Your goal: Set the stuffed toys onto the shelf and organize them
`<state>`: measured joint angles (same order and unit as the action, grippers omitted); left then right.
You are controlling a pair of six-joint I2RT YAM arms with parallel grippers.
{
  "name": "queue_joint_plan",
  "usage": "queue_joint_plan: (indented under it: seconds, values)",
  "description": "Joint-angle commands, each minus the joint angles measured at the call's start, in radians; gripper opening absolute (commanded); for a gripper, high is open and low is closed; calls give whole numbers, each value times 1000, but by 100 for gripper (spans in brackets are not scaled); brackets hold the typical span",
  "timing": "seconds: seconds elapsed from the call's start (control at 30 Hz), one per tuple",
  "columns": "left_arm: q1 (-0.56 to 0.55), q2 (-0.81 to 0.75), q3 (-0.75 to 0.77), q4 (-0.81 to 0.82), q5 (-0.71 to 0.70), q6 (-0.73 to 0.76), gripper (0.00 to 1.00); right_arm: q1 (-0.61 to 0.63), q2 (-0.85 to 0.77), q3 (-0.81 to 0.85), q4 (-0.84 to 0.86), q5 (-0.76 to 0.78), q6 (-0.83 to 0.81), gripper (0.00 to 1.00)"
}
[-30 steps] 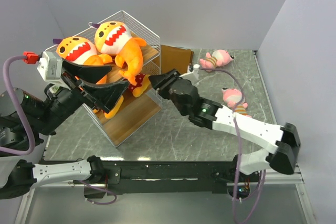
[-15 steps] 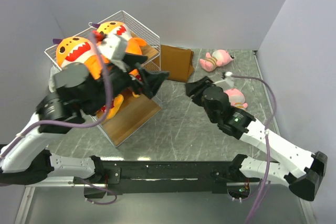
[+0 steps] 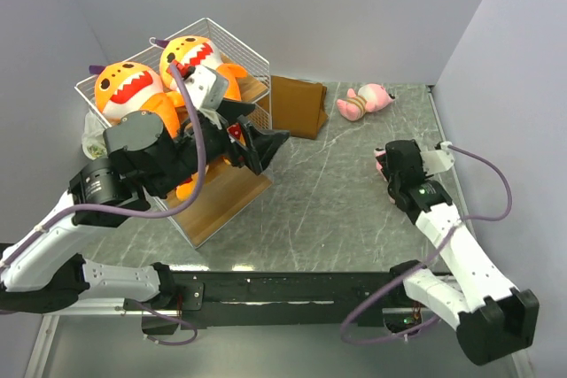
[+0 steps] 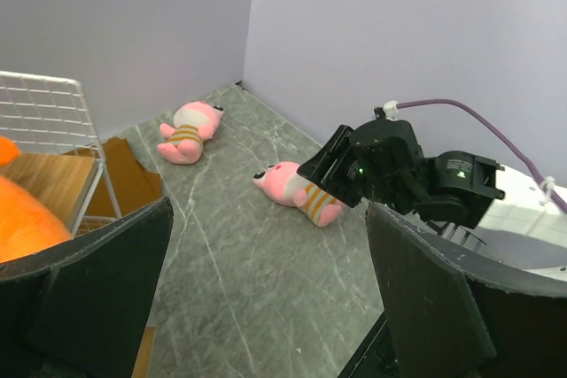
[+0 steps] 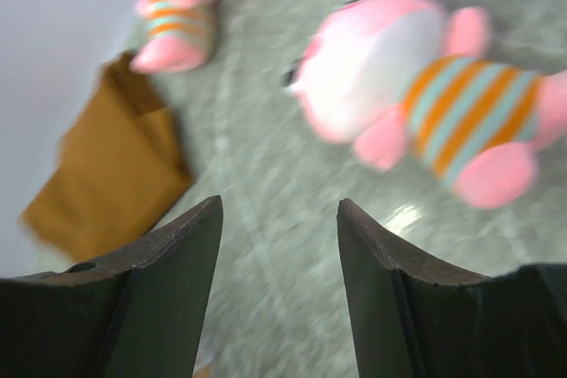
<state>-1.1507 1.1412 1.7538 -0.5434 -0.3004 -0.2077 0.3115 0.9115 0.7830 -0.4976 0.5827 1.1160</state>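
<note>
Two big orange sharks [image 3: 133, 90] [image 3: 193, 57] sit on top of the white wire shelf [image 3: 252, 57]. A small red-dotted toy [image 3: 235, 131] shows on the shelf behind my left arm. My left gripper [image 3: 264, 143] is open and empty, just off the shelf's right side, above the table [image 4: 266, 298]. One pink toy [image 3: 368, 99] lies far right, also in the left wrist view [image 4: 188, 127]. The other pink toy [image 4: 297, 188] [image 5: 416, 95] lies under my right gripper [image 3: 392, 158], which is open and empty [image 5: 279, 210], just short of it.
A brown folded bag [image 3: 297, 105] [image 5: 106, 165] lies beside the shelf's right side. The shelf's lower wooden board [image 3: 221, 192] juts toward the front. Side walls close in the grey marble table [image 3: 337, 201].
My left arm swung right across the shelf, its gripper now past the shelf's right side. My right arm pulled away from the shelf to the right, over the near pink toy.
</note>
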Motion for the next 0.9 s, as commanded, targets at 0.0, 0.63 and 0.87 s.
queue_joint_plan:
  seconds: [0.0, 0.63, 0.87]
  values:
    - [-3, -46, -13, -9, -52, -13, 97, -86, 87, -13, -16, -26, -5, 62]
    - [-3, -251, -118, -4, -48, -44, 96, -288, 484, 58, 229, -260, -257, 70]
    - [-3, -296, -146, 11, -52, -59, 96, -203, 440, -43, 344, -391, -315, 6]
